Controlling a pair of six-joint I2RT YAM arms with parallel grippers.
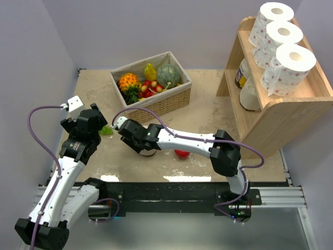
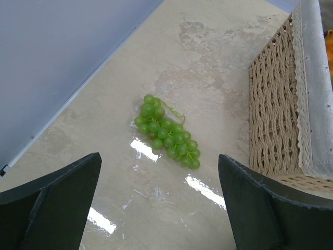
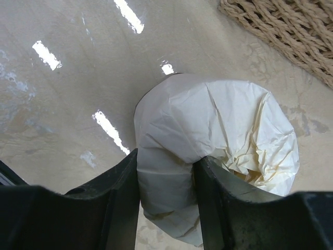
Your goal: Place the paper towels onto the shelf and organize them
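The right claw (image 3: 166,204) was clamped on a plain cream paper towel roll (image 3: 223,130), one finger inside its hollow middle and the other outside, with the roll's wall between them; roll and claw sat low over the table (image 3: 62,104), just in front of the wicker basket (image 3: 281,26); the left claw (image 2: 158,159) stood wide open and held nothing, facing a bunch of green grapes (image 2: 166,130) that lay on the table beside the basket's near left corner; a small red object (image 1: 181,153) lay in front of the basket, half under the right arm; the shelf (image 1: 291,114) stood to the right of the basket, well apart from it, with three pink-dotted paper towels (image 1: 283,41) lined up on its top tier and a labelled jar (image 1: 241,73) on the tier below; fruit filled the basket; the right wrist view alone showed the crumpled cream roll, which the top view mostly hid under the claw; only the top view showed the shelf and its rolls; there the grapes were a mere green speck beside the left claw
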